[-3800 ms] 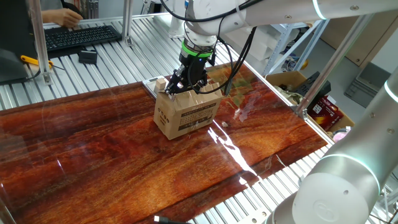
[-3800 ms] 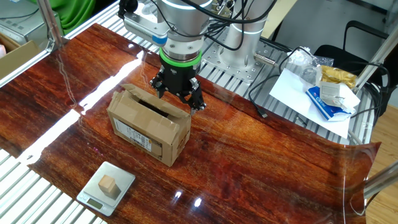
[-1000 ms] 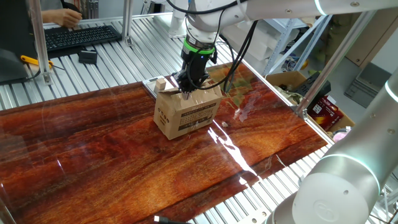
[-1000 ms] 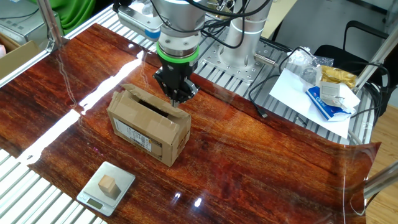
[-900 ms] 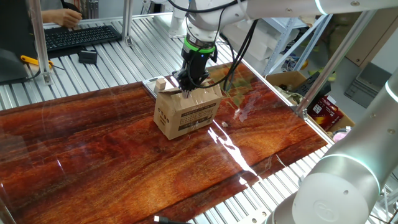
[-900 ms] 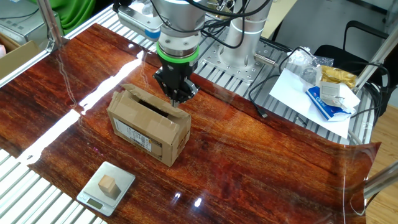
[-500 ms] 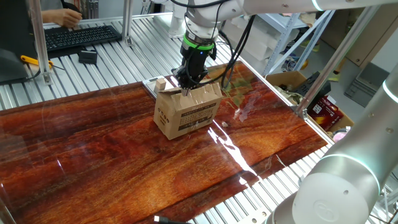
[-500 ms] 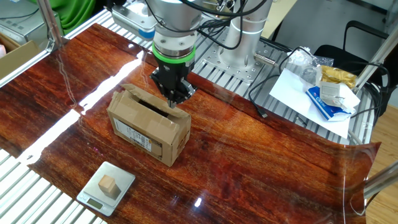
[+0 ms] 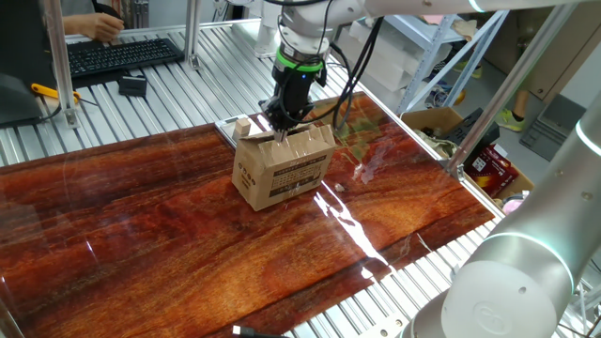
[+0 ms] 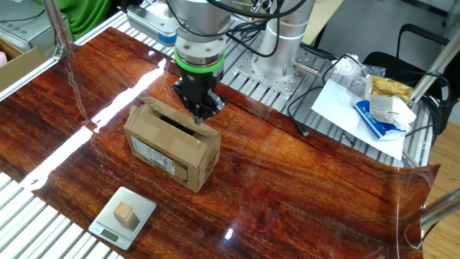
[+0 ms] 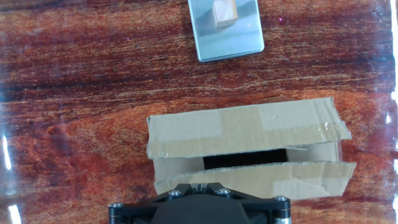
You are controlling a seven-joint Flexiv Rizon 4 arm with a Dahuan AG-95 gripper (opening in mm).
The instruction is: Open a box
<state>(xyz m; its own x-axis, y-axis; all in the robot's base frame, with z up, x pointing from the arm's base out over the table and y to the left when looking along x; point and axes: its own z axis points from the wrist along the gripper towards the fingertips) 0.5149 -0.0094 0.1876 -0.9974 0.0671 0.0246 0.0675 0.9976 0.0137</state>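
The box (image 9: 282, 169) is being kept near the middle of the reddish wooden table (image 9: 141, 235), standing on its base with its long printed side turned toward one fixed view, so that the top flaps are facing up and can be reached from above. The end effector (image 10: 199, 117) is being held vertically over the box's rear long flap, its fingers drawn narrow and apparently pinching the free edge of that flap (image 11: 255, 177); in the hand view the flap edge is being met right at the base of the tool, though the fingertips themselves are being hidden by the housing, so the pinch is being judged rather than seen outright. A dark slot (image 11: 245, 158) is being left open between the two long flaps, which suggests the top is only partly parted and the opening is not yet finished. The near flap (image 11: 242, 127) is lying flatter, with tape patches on it. A small scale (image 10: 123, 214) carrying a wooden cube (image 10: 126, 213) is being left well apart from the box, beside the table edge. The grip at the flap's edge is probably being chosen so that the flap can be swung outward about its crease.
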